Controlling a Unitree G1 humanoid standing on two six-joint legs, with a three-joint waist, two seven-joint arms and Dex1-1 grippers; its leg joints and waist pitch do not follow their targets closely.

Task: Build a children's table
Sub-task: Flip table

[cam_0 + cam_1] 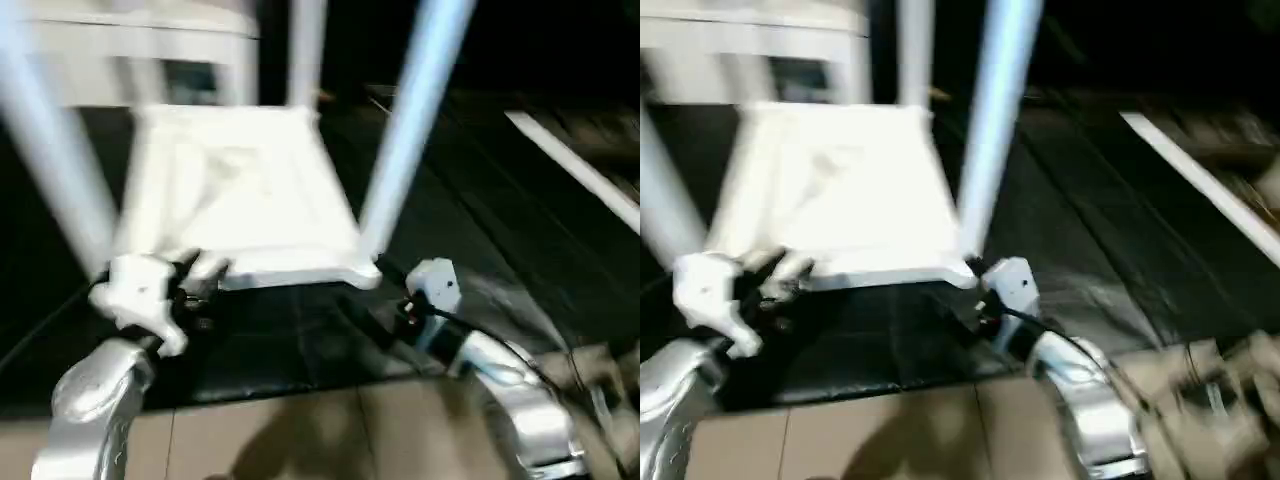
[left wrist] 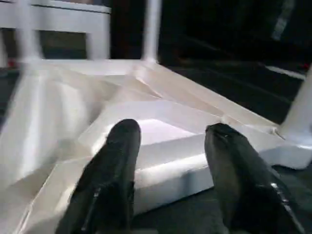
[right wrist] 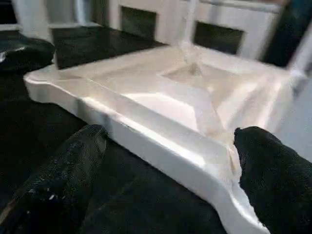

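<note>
The white children's table (image 1: 235,190) lies upside down on a dark mat, its ribbed underside facing up. Four legs stand upright in its corner sockets: one at the near right (image 1: 410,130), one at the near left (image 1: 50,150) and two at the back (image 1: 305,50). My left gripper (image 2: 173,131) is open just in front of the near rim by the near-left corner, its fingers (image 2: 117,161) apart with nothing held. By the near-right corner, my right gripper (image 3: 170,136) is open wide, facing the rim (image 3: 161,146), and holds nothing.
A white cabinet (image 1: 150,50) with dark panes stands behind the table. A white strip (image 1: 580,170) runs across the dark mat at the right. Tan floor tiles (image 1: 300,430) lie under my forearms, and a cable runs along the right forearm (image 1: 520,400).
</note>
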